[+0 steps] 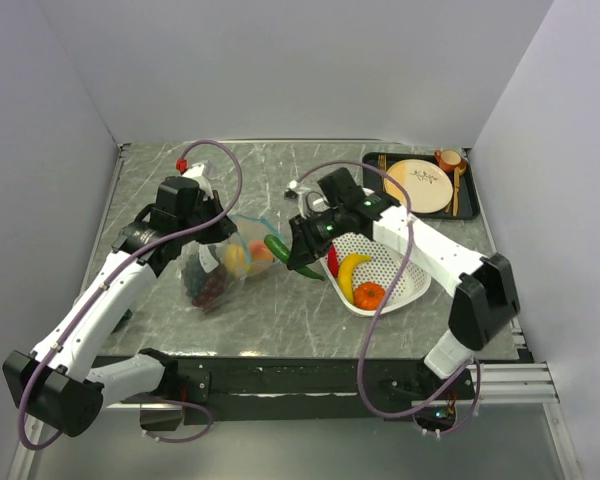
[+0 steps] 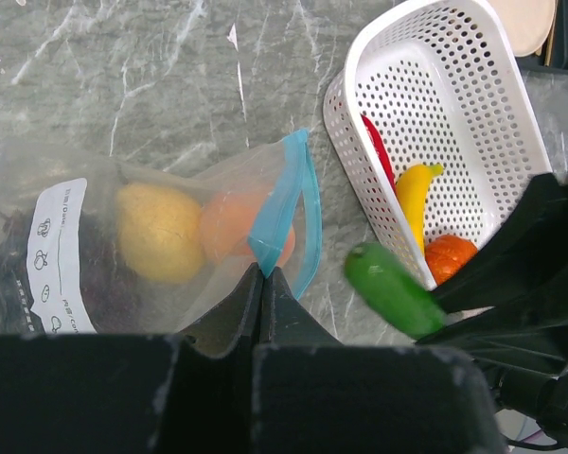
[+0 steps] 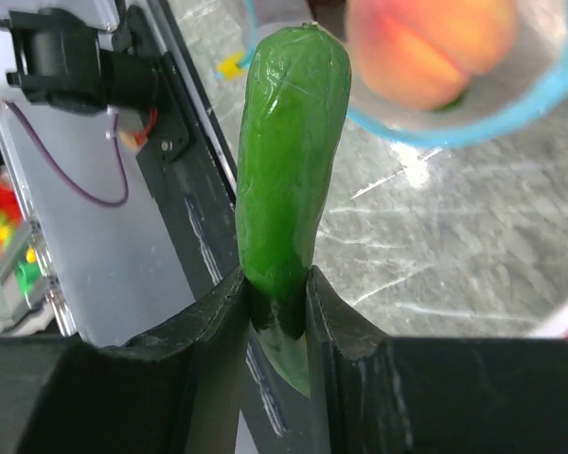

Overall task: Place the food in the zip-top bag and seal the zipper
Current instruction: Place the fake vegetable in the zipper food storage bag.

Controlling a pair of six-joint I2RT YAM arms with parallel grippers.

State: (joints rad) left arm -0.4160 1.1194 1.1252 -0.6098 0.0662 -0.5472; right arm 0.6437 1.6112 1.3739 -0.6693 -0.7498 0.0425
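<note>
Clamped in the right gripper [image 3: 276, 288], the green toy vegetable [image 3: 292, 180] could be blocked if the zip-top bag [image 2: 161, 236] mouth pinched by the left gripper [image 2: 265, 281] sags.

zip-top bag [image 2: 71, 175] mouth open | peach [image 2: 229, 222] inside (crowding entry) | basket [image 2: 445, 90] beside

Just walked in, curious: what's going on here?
The left gripper pinches the blue-edged mouth of the clear bag, holding it open. The right gripper holds a green toy vegetable just outside that opening. A lemon, peach and grapes are inside; a banana, chili and pumpkin lie in the white basket.
</note>
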